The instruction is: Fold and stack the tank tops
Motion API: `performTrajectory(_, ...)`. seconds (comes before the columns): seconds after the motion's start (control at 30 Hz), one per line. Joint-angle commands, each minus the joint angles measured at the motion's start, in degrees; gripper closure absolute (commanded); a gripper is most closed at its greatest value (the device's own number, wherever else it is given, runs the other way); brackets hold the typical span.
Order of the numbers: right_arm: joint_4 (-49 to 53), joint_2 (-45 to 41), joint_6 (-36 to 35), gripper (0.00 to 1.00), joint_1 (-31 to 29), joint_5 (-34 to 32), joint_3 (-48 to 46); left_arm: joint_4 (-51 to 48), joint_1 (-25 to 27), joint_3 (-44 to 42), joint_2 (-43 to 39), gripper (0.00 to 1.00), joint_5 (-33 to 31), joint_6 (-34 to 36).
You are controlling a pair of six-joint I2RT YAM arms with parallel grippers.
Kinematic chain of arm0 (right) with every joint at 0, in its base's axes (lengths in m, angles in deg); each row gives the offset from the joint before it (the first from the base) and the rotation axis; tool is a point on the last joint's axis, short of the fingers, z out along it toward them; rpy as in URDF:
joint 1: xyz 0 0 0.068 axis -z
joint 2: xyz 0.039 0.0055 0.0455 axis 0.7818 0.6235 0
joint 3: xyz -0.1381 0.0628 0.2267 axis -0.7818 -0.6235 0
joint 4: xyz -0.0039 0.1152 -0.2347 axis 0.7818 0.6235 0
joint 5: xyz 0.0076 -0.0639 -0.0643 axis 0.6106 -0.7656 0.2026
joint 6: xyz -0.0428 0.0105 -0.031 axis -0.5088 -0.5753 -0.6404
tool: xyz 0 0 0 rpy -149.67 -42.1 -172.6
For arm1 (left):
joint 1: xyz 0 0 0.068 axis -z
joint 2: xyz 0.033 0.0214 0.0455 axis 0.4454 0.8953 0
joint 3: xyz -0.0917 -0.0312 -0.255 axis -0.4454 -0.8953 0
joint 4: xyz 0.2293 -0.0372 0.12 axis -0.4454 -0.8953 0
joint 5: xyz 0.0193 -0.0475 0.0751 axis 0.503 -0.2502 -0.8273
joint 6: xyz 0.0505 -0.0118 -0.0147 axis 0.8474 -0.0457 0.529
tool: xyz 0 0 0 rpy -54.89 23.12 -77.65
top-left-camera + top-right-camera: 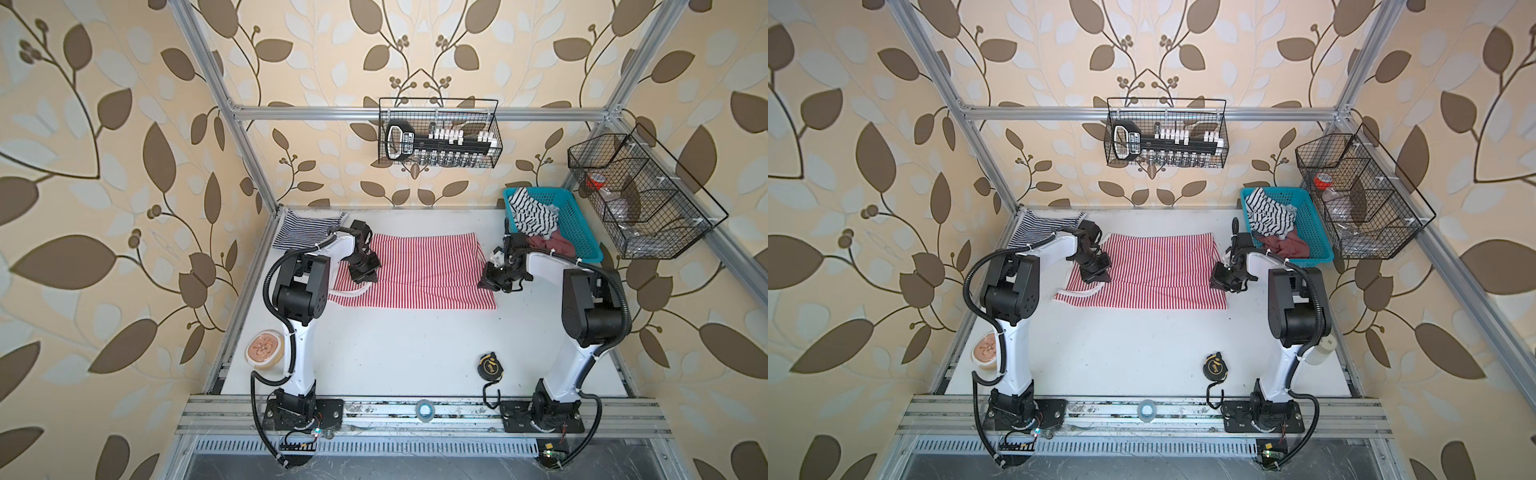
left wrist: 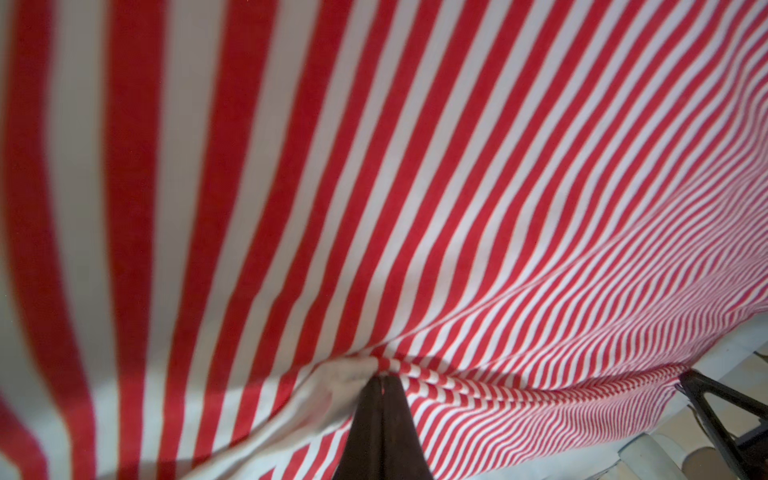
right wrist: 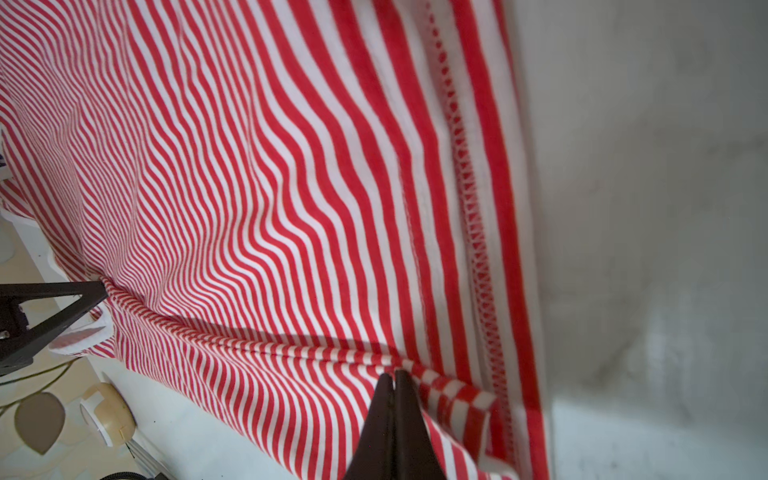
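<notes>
The red top (image 1: pixel 419 272) lay spread across the far half of the table (image 1: pixel 395 353), stripes running front to back. The left gripper (image 2: pixel 380 379) had its jaws clamped together on the cloth at the top's left end, just beside the white trim. The right gripper (image 3: pixel 393 375) was pinched tight on a small fold near the stitched hem at the right end. A low ridge of cloth ran between them. The navy top (image 1: pixel 305 227) lay flat in the far-left corner, partly behind the left arm. More striped cloth was heaped in the basket (image 1: pixel 579 226) at far right.
</notes>
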Motion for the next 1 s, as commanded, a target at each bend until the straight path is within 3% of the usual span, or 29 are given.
performTrajectory(0.0, 0.5, -2.5, -0.6, 0.99, -1.5, -0.1, -0.6, -0.3, 0.2, -0.9, -4.6, 1.0, 1.0, -0.3)
performTrajectory(0.4, -1.3, -2.7, -0.7, 0.98, -3.0, -0.8, -6.8, 0.7, 0.9, -9.7, -5.5, 1.0, 0.5, 1.3)
performTrajectory(0.63, 4.4, -5.7, -3.2, 0.96, -5.6, -9.7, -9.8, 1.5, 0.9, -16.8, -7.9, 1.0, -0.1, 1.4)
performTrajectory(0.97, 4.9, -11.6, -1.7, 0.95, -7.1, -12.1, -19.6, 2.0, 1.1, -23.5, -13.2, 0.99, -0.6, 0.7)
